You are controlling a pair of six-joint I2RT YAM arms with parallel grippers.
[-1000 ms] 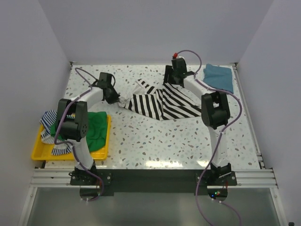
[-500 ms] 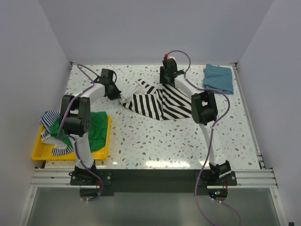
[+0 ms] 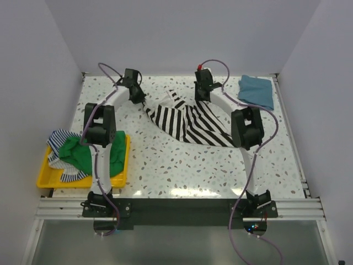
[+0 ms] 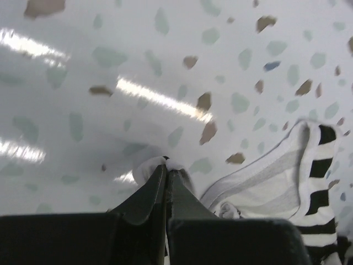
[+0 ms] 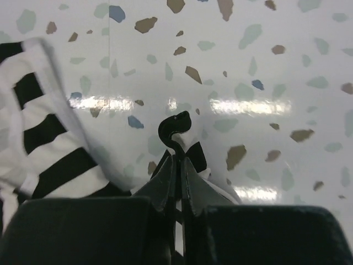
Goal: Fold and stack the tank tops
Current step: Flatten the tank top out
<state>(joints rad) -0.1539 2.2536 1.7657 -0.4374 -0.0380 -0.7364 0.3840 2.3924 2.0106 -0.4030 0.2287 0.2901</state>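
Speckled table (image 3: 193, 165), pale walls (image 3: 182, 33) (glossy top)

No readable text, label or number shows anywhere.

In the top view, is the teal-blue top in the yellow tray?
No: the teal-blue top lies at the far right corner of the table; the yellow tray sits at the near left.

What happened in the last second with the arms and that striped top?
The right gripper closed on an edge of the black-and-white striped cloth tank top. The left gripper, already shut on another corner, moved toward the far edge of the speckled table, dragging the cloth along. The folded teal-blue tank top and the yellow plastic tray of clothes stayed put.
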